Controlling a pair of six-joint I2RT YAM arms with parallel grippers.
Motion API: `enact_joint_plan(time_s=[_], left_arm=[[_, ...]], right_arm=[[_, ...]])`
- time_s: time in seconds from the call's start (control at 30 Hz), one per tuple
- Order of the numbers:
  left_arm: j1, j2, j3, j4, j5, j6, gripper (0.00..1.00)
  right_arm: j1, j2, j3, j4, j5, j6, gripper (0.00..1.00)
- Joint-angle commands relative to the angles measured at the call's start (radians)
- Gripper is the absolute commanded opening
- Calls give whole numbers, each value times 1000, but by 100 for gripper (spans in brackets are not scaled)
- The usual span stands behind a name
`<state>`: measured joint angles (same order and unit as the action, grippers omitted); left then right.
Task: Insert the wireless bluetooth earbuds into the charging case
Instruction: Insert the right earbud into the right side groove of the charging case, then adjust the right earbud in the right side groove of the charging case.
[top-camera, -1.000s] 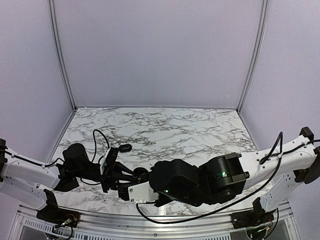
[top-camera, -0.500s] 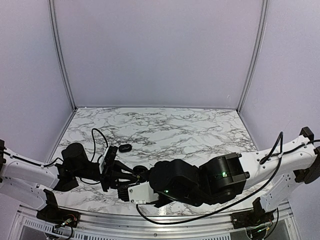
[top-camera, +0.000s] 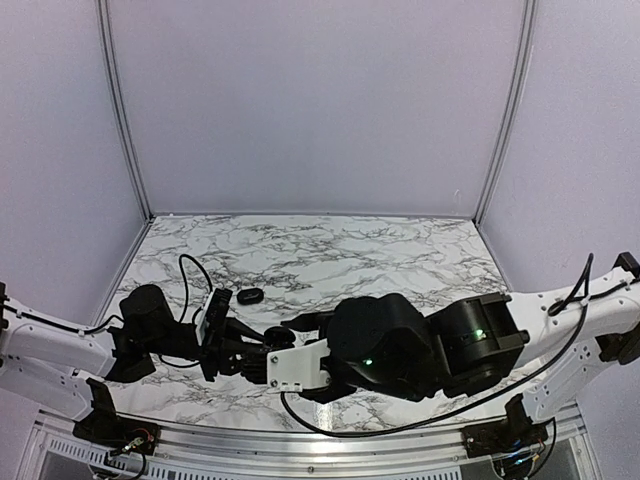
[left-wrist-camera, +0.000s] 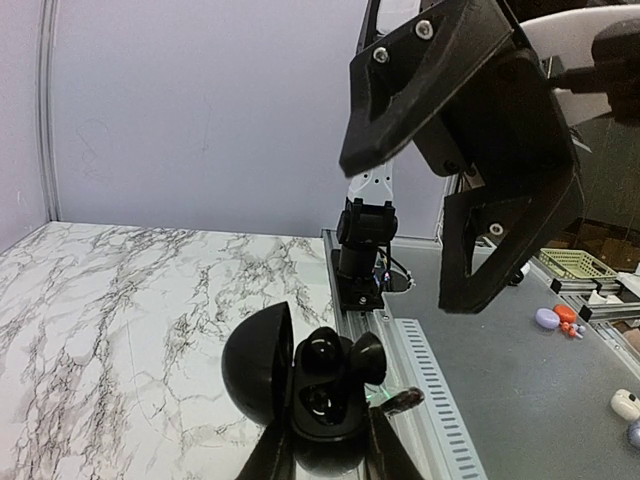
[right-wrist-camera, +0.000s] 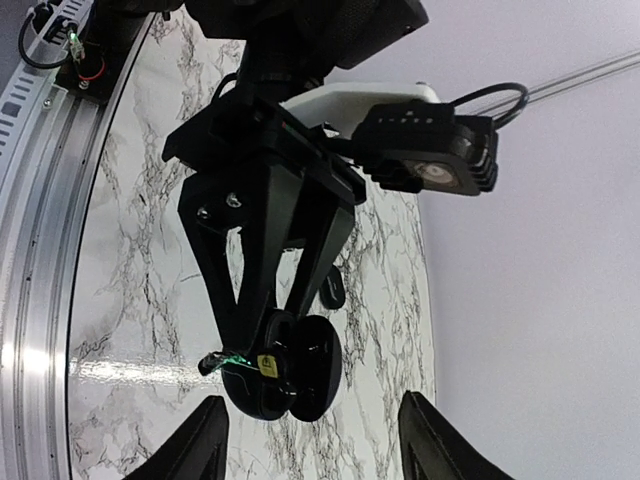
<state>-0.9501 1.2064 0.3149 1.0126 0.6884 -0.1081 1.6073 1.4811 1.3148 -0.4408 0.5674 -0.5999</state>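
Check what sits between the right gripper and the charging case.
Nothing. In the left wrist view the right gripper stands open, apart from the open charging case, with only air between them. The right wrist view shows the same bare gap.

At the near left of the surface (top-camera: 400, 250), my left pincer (left-wrist-camera: 328, 445) clasps the charging case (left-wrist-camera: 325, 405), an earbud (left-wrist-camera: 322, 352) sitting in it. My right pincer (right-wrist-camera: 312, 445) is just right; a small loose item (top-camera: 250, 295) lies farther back.

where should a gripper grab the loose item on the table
Probably its rounded body, from straight above: the item lies low and alone on the table, so open jaws can straddle it.
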Motion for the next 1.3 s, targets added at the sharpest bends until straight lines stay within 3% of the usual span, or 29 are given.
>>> enact_joint_plan(time_s=[0.0, 0.17, 0.37, 0.73, 1.27], left_arm=[[4, -34, 2, 18, -16, 14, 0], [5, -57, -9, 17, -33, 17, 0], [5, -58, 0, 24, -19, 0, 0], [4, -35, 13, 27, 16, 10, 0], [4, -32, 21, 28, 31, -3, 0]], right_arm=[[-13, -84, -16, 76, -25, 70, 58], [-131, -169, -57, 101, -188, 240, 56], [-141, -180, -102, 117, -225, 233, 61], [-126, -71, -49, 118, -191, 196, 63], [-107, -34, -56, 110, -171, 152, 67]])
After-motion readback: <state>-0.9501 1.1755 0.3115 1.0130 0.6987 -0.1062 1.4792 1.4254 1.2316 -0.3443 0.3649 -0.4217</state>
